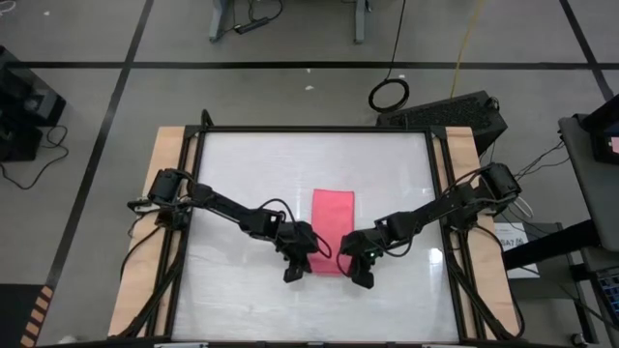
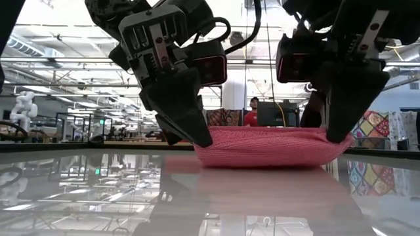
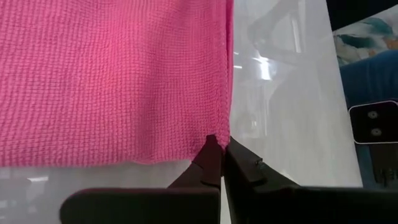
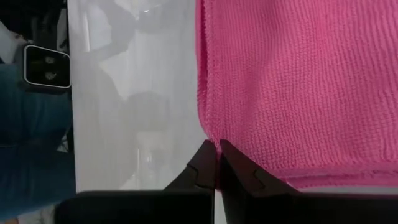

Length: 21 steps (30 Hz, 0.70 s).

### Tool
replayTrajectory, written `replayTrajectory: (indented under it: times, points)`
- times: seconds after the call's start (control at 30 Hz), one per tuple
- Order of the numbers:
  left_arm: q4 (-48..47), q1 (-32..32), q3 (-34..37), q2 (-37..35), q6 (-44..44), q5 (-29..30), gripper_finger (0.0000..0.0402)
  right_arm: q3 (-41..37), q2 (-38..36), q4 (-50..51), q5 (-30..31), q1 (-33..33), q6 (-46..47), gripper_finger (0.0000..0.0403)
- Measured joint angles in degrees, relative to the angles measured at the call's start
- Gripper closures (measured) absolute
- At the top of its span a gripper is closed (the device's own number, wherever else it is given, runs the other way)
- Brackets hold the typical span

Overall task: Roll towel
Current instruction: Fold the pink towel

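With hands pinched shut: towel (image 1: pixel 333 215) corners.

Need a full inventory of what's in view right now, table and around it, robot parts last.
towel: one, bright pink, folded into a narrow strip, lying mid-table, near corners pinched by both arms.
table: one, glossy white top with a dark frame and wooden side strips.
cable coil: one, black, on the floor beyond the table's far edge.
person: one, red top, far back in the room in the low view.
left end effector: one, dark, shut on the towel's near corner on its own side.
right end effector: one, dark, shut on the towel's other near corner.
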<state>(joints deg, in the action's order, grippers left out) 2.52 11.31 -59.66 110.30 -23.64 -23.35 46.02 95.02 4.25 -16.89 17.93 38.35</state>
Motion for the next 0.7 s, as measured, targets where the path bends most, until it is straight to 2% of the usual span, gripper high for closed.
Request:
replayTrajectory:
  times: [0.37,0.6,0.7]
  points:
    - [-0.8,-0.2,0.1,0.0,0.2,-0.2,0.0400,0.0,0.0,-1.7,3.4,0.1,-1.8,0.0402]
    - [-0.7,-0.7,0.1,0.0,0.5,-0.2,0.0400,0.0,0.0,-3.3,7.9,0.2,-4.9,0.0403]
    - [-0.7,-0.7,0.1,0.0,0.6,-0.2,0.0400,-1.6,0.0,-7.5,8.6,0.2,-4.9,0.0403]
